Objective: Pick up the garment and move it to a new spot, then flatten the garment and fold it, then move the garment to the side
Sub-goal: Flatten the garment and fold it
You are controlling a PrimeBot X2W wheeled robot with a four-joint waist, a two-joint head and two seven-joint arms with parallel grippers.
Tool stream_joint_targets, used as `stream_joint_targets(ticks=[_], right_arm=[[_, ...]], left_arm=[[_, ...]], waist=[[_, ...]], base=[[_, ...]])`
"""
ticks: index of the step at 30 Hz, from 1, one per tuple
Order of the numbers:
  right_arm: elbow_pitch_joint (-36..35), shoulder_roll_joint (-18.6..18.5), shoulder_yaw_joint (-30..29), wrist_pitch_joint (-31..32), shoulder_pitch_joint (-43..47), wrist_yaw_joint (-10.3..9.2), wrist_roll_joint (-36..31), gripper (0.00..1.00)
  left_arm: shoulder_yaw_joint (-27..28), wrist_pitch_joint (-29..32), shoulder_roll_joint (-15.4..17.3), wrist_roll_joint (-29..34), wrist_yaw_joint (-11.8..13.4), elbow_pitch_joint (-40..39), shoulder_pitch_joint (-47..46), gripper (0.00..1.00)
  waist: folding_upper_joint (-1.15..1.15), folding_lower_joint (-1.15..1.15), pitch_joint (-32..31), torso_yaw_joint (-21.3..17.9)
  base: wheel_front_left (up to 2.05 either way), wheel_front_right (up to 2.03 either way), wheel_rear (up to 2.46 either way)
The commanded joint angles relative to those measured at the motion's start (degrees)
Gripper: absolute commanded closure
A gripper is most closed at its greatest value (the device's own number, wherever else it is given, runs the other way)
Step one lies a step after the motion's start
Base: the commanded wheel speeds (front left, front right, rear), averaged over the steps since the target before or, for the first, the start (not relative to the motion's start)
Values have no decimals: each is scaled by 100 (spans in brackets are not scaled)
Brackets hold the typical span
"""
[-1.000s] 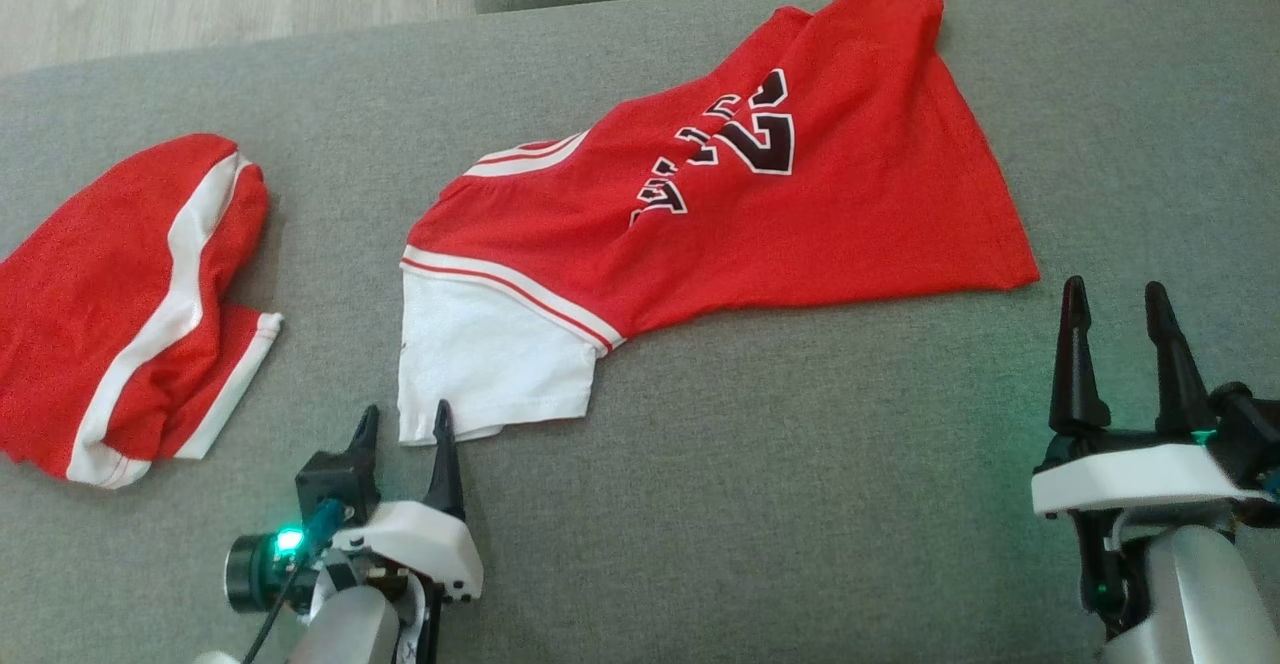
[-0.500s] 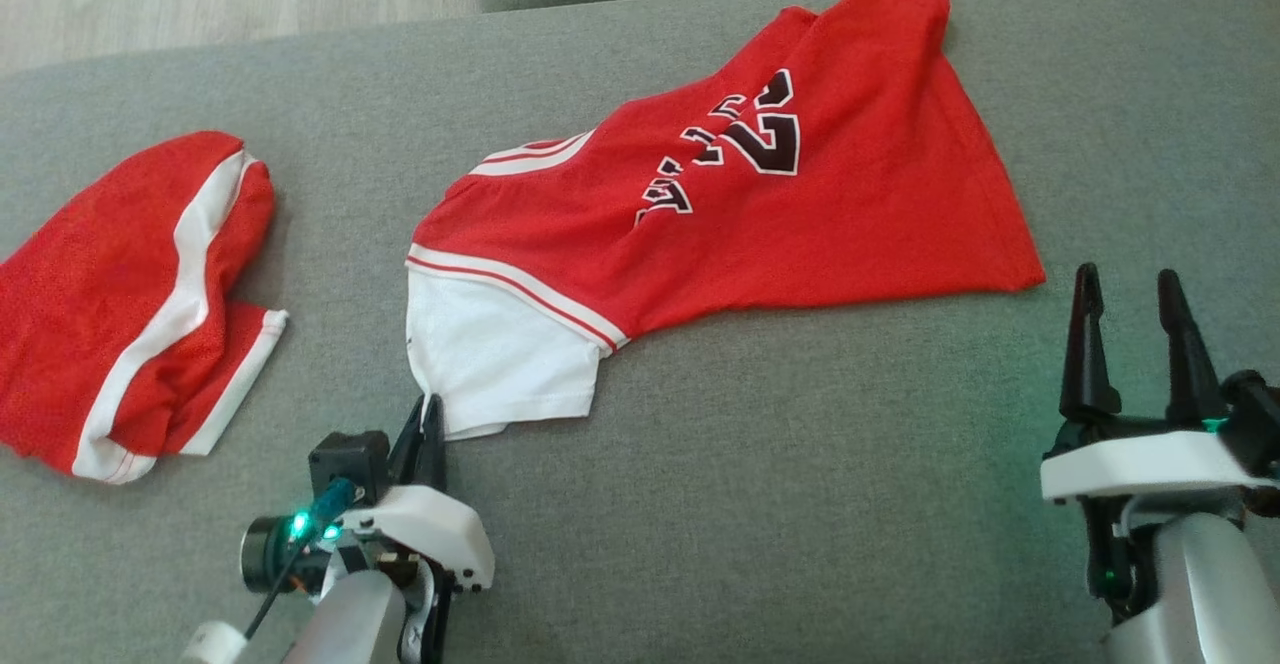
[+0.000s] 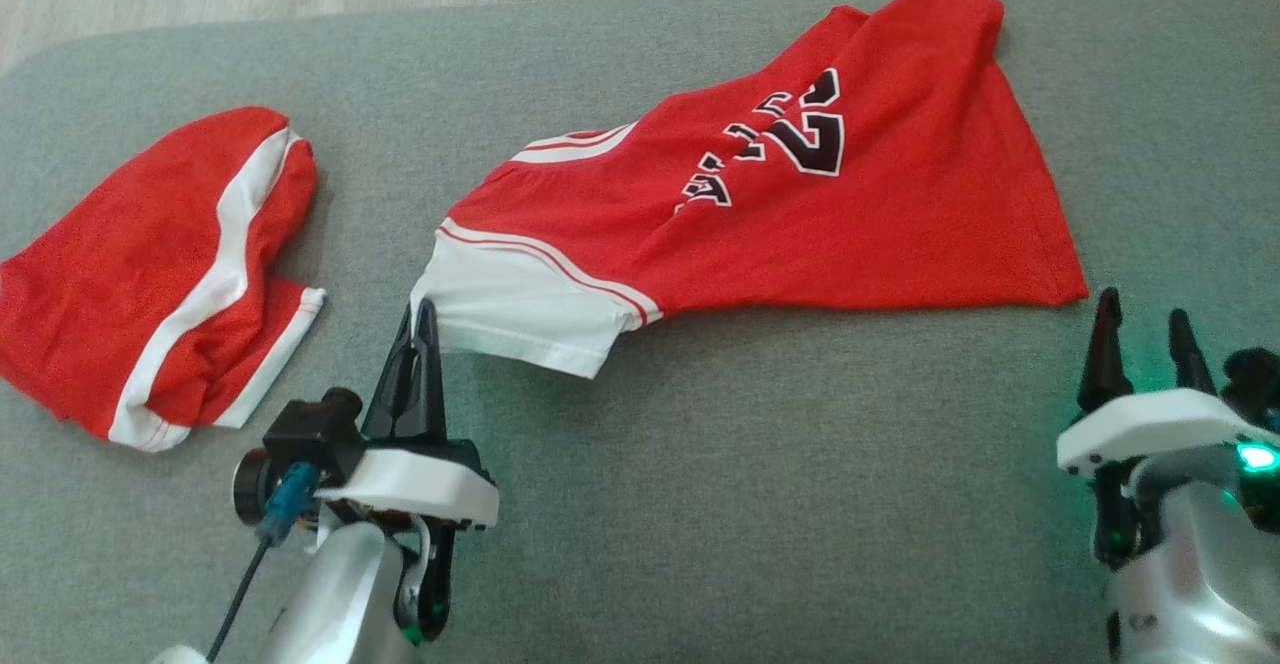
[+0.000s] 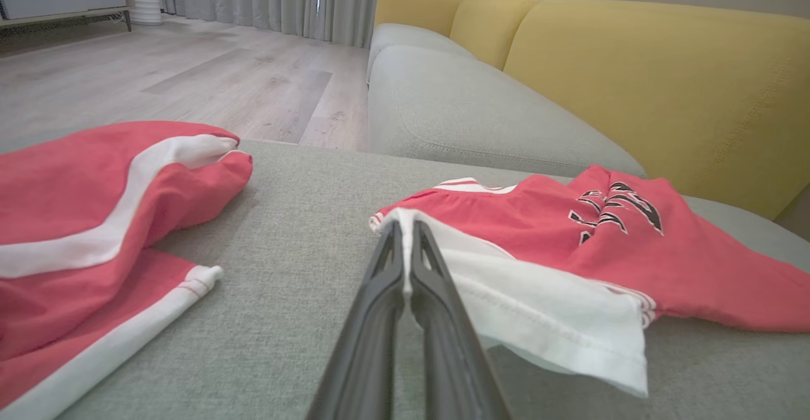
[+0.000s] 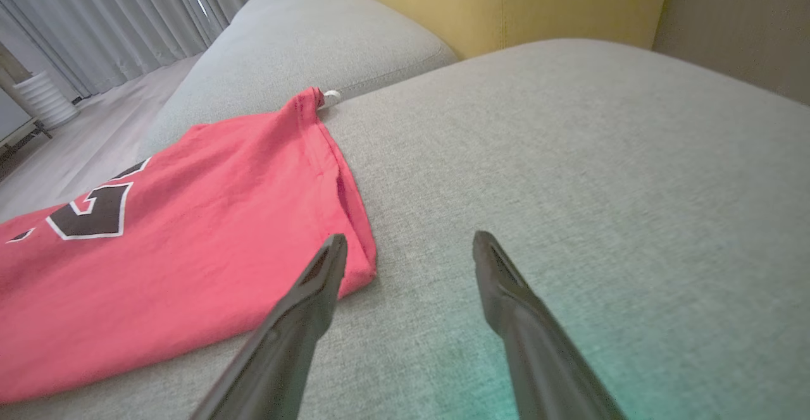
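The red jersey sprawls across the grey sofa cushion, its black lettering upside down and creased, hard to read. The left gripper is clamped tight on the white sleeve, that edge raised. The right gripper gapes wide by the hem corner, holding nothing. Red shorts lie left, cut off by the frame.

Left gripper pinched tight, right gripper spread wide, both forward-pointing.

red jersey, black lettering, white sleeve corner lifted, spread on grey cushion
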Motion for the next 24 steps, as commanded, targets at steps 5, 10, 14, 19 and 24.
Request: stream_joint_targets(ticks=[5, 10, 14, 19, 24], right_arm=[[752, -29, 70, -5, -692, 39, 135, 0], [1648, -29, -19, -118, -1165, 39, -5, 0], [2306, -29, -241, -241, -1471, 39, -316, 0], [2717, -29, -384, -318, -1692, 39, -607, 41], [2814, -29, -246, -345, -1927, 39, -705, 100]], left_arm=[[128, -69, 40, 12, -75, -371, -54, 100], [91, -71, 34, 49, -118, -502, -19, 100], [98, -71, 30, 66, -142, -542, -7, 100], [118, -71, 28, 69, -154, -574, 15, 100], [176, -72, 27, 67, -165, -565, 16, 100]], waist=[[0, 0, 53, 70], [0, 0, 115, 134], [0, 0, 138, 169], [0, 0, 145, 164], [0, 0, 124, 123]], base=[[0, 0, 0], [0, 0, 0], [0, 0, 0], [0, 0, 0], [0, 0, 0]])
